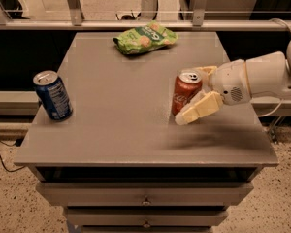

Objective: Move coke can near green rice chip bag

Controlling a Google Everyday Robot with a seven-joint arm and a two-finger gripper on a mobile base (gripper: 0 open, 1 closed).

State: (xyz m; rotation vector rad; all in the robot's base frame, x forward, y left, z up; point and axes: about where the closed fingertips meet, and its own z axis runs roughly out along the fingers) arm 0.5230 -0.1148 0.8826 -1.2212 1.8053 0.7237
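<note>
Straddling the coke can [185,92], gripper [190,96] reaches in from the right edge, fingers apart, one behind and one in front; contact not clear. Coke can is upright, right of centre, well apart from bag [144,38] at back edge. Risks: front finger nudges it pre-close, so it tips or rolls; off-centre grip lets it slip.

the white robot arm [262,76] right of the small red coke can [183,92] is cut off by the picture's edge. its cream gripper [191,95] sits spread around the can, and the near finger [199,109] hides the can's lower right side. the can's writing is too blurry to read.
</note>
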